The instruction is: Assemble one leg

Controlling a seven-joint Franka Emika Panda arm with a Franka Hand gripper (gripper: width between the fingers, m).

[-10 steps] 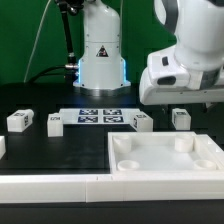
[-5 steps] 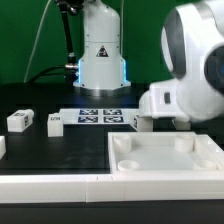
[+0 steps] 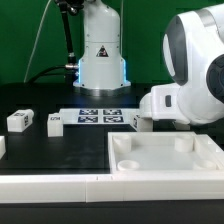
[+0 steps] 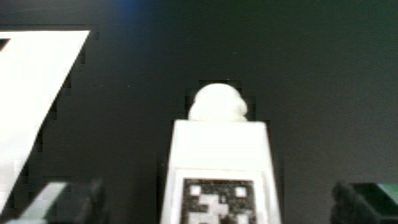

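Note:
In the wrist view a leg (image 4: 221,160), a small white block with a black-and-white tag on its upper face and a rounded peg at its far end, lies on the black table between my fingers. My gripper (image 4: 217,205) is open, with a dark gap on each side of the leg; two dark fingertips show beside it. In the exterior view the arm's bulky white wrist (image 3: 190,95) hangs low at the right and hides this leg and the fingers. Three more legs lie in a row: (image 3: 18,121), (image 3: 55,123) and a partly covered one (image 3: 141,121).
The large flat white square piece with round corner sockets (image 3: 160,165) lies in front, and the marker board's edge shows in the wrist view (image 4: 36,90). The marker board (image 3: 98,116) lies before the robot base (image 3: 100,55). A white strip (image 3: 50,185) runs along the front.
The arm has come down and swung towards the camera, now covering the rightmost leg that showed one second ago. In the last half second it has barely moved.

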